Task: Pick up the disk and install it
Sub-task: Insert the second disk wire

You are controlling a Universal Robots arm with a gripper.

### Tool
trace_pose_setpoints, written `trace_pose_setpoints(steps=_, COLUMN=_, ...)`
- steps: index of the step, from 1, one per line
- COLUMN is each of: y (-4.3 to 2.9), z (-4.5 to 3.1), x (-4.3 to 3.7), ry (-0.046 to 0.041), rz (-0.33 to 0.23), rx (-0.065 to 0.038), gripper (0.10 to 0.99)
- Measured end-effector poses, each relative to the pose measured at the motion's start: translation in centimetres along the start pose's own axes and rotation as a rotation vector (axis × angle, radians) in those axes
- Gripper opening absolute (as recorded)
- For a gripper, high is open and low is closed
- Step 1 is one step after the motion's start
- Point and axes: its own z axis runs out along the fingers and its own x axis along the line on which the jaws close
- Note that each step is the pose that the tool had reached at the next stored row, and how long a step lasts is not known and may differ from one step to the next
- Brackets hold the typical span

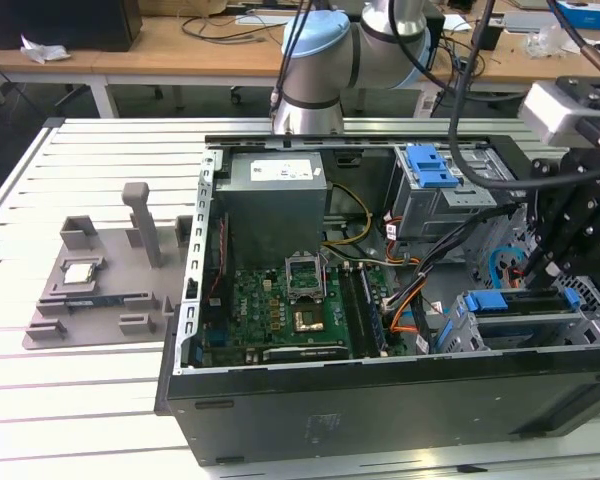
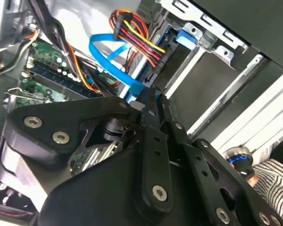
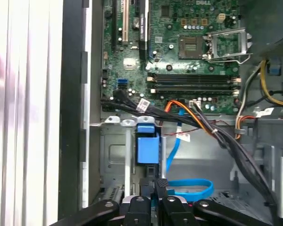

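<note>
The gripper [image 1: 545, 250] hangs at three o'clock in the exterior view, just inside the case's [image 1: 380, 400] far-right edge. In both wrist views its fingers [image 3: 155, 186] are pressed together, and nothing shows between them (the tips sit just beside a loop of blue data cable [image 3: 188, 188] without clearly pinching it).

Just below the tips, at four o'clock in the exterior view, the lower drive bay is a narrow upright slot. It shows blue plastic at its ends, boxed in by the bay's metal walls.

Room here is tight. A bundle of black and orange cables [image 3: 236, 150] crosses near the fingers, and the case's dark side wall stands close by. At one o'clock in the exterior view, the grey cage with the blue latch [image 1: 435, 165] stands well apart from the gripper.

Towards the middle, the motherboard [image 1: 280, 310] lies open, with the power supply [image 1: 275, 185] at its twelve o'clock.

The case rests on a slatted metal table [image 1: 80, 400]. At nine o'clock in the exterior view a grey fixture tray [image 1: 100, 300] holds a small square chip [image 1: 80, 272]. There is bare table around the tray.

The arm's [image 1: 320, 60] base rises at twelve o'clock, in front of wooden benches [image 1: 180, 45].
</note>
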Motion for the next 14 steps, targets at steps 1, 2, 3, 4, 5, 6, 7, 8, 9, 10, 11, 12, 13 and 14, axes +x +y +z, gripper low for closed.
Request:
trace_pose_setpoints(steps=1, y=-0.06, z=0.25, x=-0.01, ry=0.0004, rz=0.000, rx=0.000, gripper=0.161)
trace_pose_setpoints(steps=2, y=-0.09, z=0.44, x=-0.01, ry=0.0003, rz=0.000, rx=0.000, gripper=0.161)
trace_pose_setpoints(steps=3, y=-0.17, z=0.71, x=-0.04, ry=0.0003, rz=0.000, rx=0.000, gripper=0.161)
trace_pose_setpoints(steps=4, y=-0.22, z=0.85, x=-0.10, ry=0.0005, rz=-0.001, rx=0.000, gripper=0.161)
trace_pose_setpoints(steps=5, y=-0.25, z=0.94, x=-0.17, ry=0.0007, rz=-0.001, rx=0.000, gripper=0.161)
trace_pose_setpoints(steps=6, y=-0.30, z=1.07, x=-0.42, ry=0.0006, rz=-0.003, rx=0.000, gripper=0.161)
trace_pose_setpoints(steps=7, y=-0.33, z=1.13, x=-0.59, ry=0.0007, rz=-0.005, rx=0.000, gripper=0.161)
trace_pose_setpoints(steps=8, y=-0.34, z=1.18, x=-0.67, ry=0.0006, rz=-0.007, rx=0.000, gripper=0.161)
trace_pose_setpoints(steps=9, y=-0.35, z=1.23, x=-0.71, ry=0.0006, rz=-0.009, rx=0.000, gripper=0.161)
trace_pose_setpoints(steps=10, y=-0.36, z=1.28, x=-0.71, ry=0.0010, rz=-0.015, rx=0.000, gripper=0.161)
trace_pose_setpoints(steps=11, y=-0.36, z=1.30, x=-0.71, ry=0.0016, rz=-0.022, rx=0.000, gripper=0.161)
trace_pose_setpoints(steps=12, y=-0.37, z=1.34, x=-0.71, ry=0.0024, rz=-0.033, rx=0.001, gripper=0.161)
trace_pose_setpoints(steps=13, y=-0.40, z=1.41, x=-0.71, ry=0.0039, rz=-0.055, rx=0.001, gripper=0.161)
trace_pose_setpoints(steps=14, y=-0.41, z=1.42, x=-0.71, ry=0.0043, rz=-0.060, rx=0.002, gripper=0.161)
